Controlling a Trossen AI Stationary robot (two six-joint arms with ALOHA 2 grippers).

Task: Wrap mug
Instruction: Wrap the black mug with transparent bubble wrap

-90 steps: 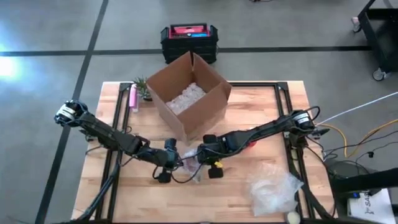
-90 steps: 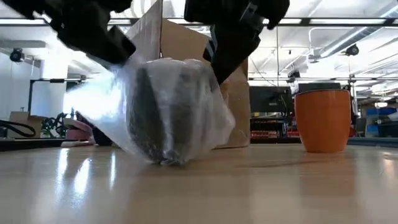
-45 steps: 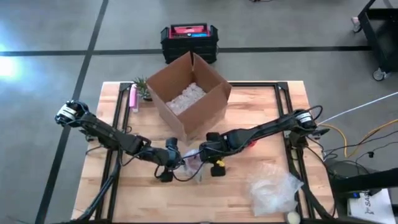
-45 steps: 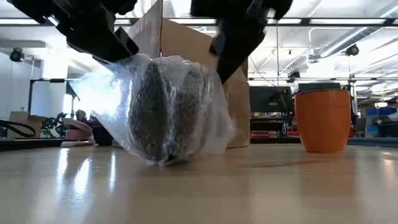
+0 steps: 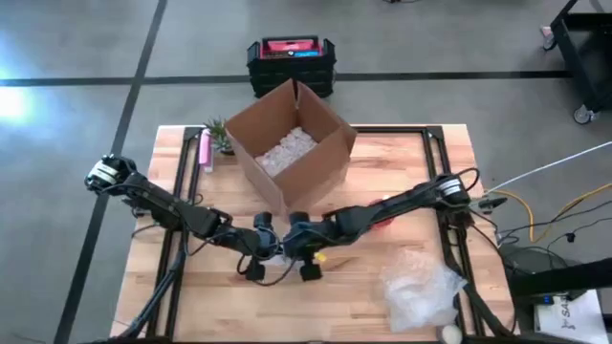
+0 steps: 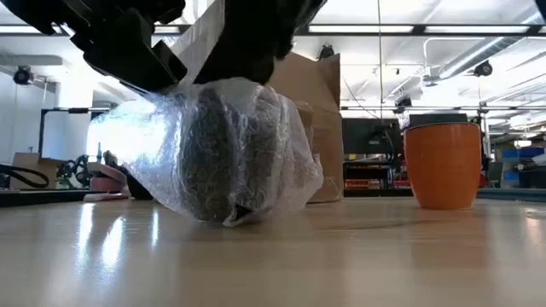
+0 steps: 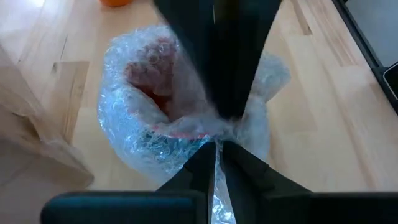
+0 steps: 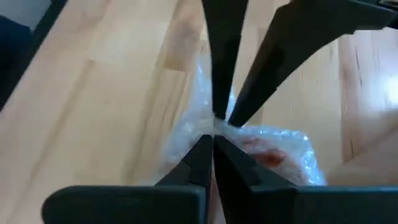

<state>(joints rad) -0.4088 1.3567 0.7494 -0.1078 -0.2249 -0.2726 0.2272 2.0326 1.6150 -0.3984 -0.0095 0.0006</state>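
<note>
Behind our bubble wrap [image 6: 222, 149] bundle stand the cardboard box [image 5: 292, 143] and an orange mug [image 6: 442, 164]. Near the bench's middle, our left gripper [image 7: 217, 149] and right gripper [image 8: 213, 142] meet, each pinched tight on bubble wrap.

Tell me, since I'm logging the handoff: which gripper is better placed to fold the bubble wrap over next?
Probably left gripper: it is over the wrapped mug, while right gripper pinches the bubble wrap edge.

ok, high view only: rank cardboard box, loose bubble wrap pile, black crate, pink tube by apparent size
1. cardboard box
2. loose bubble wrap pile and black crate: look alike in size, and the crate sits lower on the floor, so no firm ranking
3. pink tube
</note>
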